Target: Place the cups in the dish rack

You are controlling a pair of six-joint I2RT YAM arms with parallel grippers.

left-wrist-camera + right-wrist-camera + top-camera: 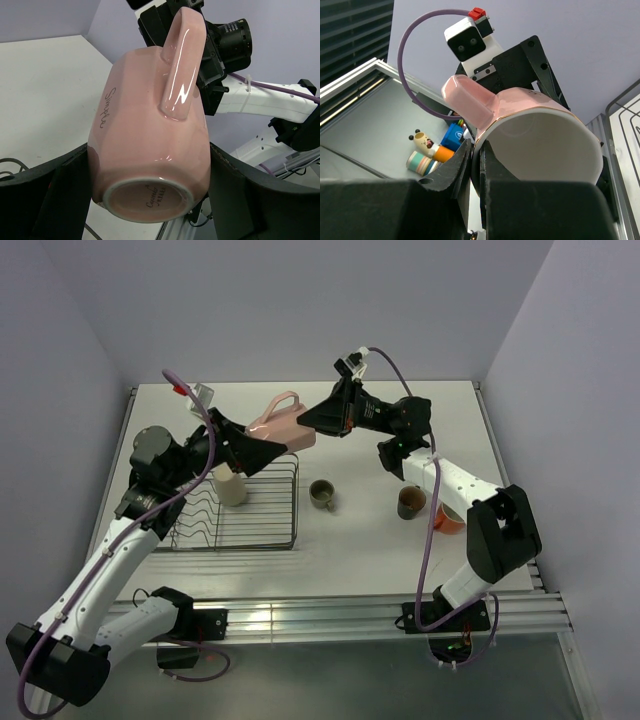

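Glossy faceted pink mug [145,145], left hand [268,447] clamping its sides, right hand [476,165] pinching rim

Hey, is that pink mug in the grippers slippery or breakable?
Probably slippery: the pink mug shows glossy glaze and glare. Likely rigid and brittle, since it looks ceramic. The right gripper pinches only its rim, so it might twist.

The pink mug [285,425] hangs sideways above the dish rack [270,531]. The beige tumbler [231,487] stands inside. The olive cup [322,494], brown mug [411,503] and orange mug [450,521] sit to its right.
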